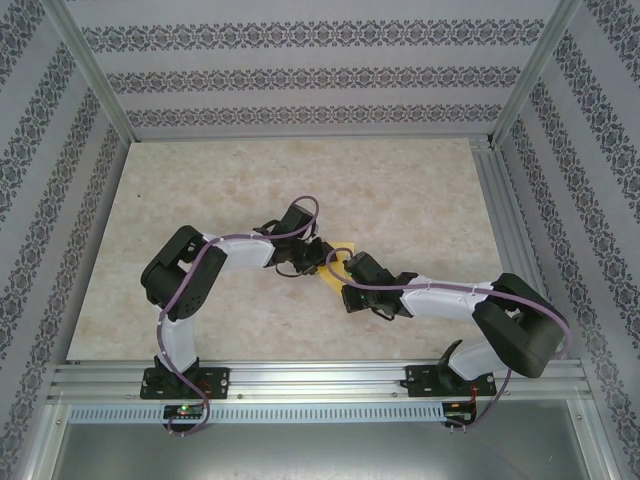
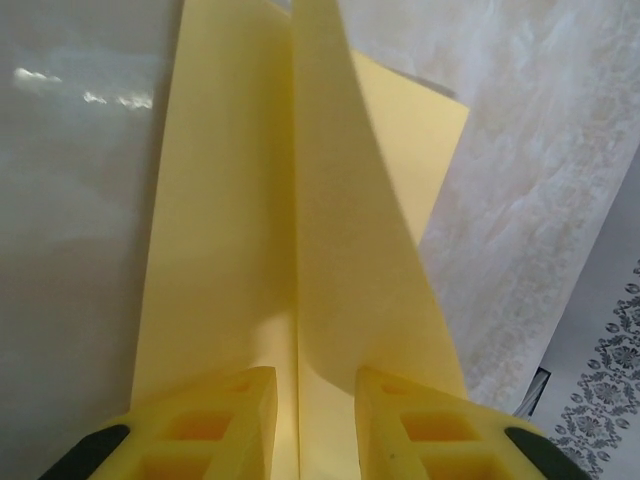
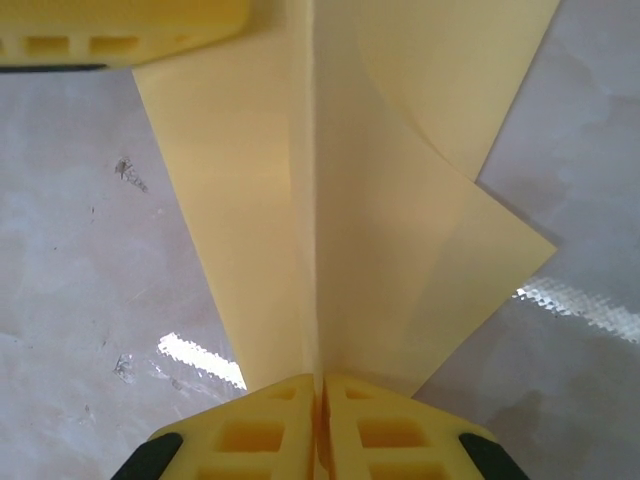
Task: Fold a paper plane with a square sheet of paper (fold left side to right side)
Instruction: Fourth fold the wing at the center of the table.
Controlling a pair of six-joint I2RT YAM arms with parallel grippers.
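Reaching inward with both arms, elbows bent out to the sides, forearms meeting at the middle of the table (image 1: 420, 200). Pinching the raised centre crease of the paper (image 2: 240, 200) in the right gripper (image 3: 320, 385), jaws pressed together on it. Straddling the same crease from the opposite end with the left gripper (image 2: 315, 385), jaws standing apart, ridge between them. Holding the paper mid-table between the two grippers, flaps sloping away on either side.
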